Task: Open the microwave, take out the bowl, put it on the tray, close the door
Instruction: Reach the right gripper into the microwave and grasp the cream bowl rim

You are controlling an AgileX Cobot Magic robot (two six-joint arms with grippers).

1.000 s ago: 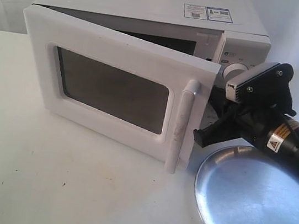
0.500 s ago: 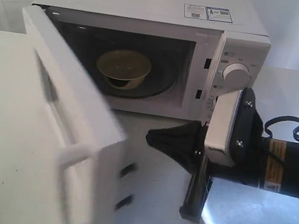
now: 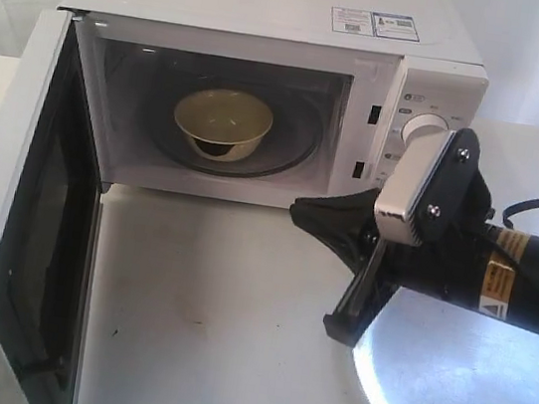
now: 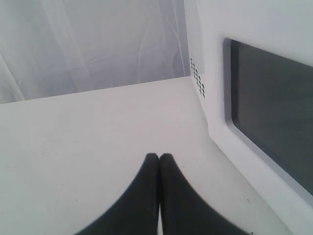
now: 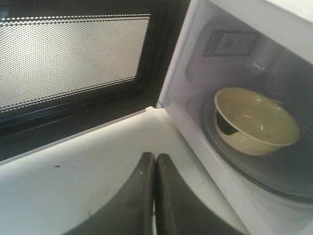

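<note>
The microwave point(image 3: 266, 81) stands on the white surface point(image 3: 201, 333) with its door point(image 3: 31, 219) swung wide to the left. The cream bowl point(image 3: 222, 125) sits upright in the middle of the cavity on the round glass turntable point(image 3: 285, 159); it looks empty, though its bottom is shadowed. The right pincer point(image 3: 322, 220) is clenched on nothing, its tips pressed together just outside the opening. The silver tray point(image 3: 463, 400) lies bare beneath that arm. The left pincer point(image 4: 159, 159) is likewise clenched, empty, beside the door's outer face.
</note>
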